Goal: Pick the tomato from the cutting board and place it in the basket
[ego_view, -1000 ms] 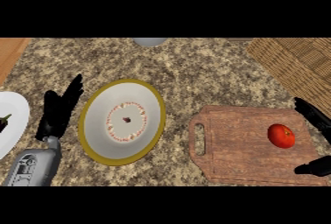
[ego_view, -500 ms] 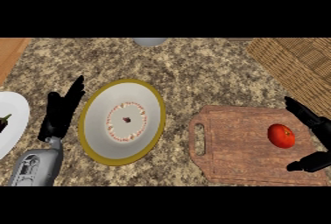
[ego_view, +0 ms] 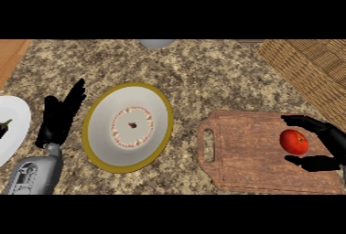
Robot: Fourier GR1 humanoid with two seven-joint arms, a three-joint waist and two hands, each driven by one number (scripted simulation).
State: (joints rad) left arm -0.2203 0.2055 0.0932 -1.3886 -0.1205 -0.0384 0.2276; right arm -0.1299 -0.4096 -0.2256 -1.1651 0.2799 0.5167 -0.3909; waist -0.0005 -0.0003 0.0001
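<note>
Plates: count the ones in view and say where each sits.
2. The yellow-rimmed plate lies mid-counter, left of the cutting board. The white plate sits at the left edge, partly cut off. Others may lie outside the view.

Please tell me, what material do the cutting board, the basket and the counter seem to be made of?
The cutting board looks like wood with a matte finish: reddish brown with visible grain streaks. The basket appears to be woven wicker or straw: tan with a crossed weave pattern. The counter looks like polished granite or similar stone: speckled beige, brown and black.
</note>
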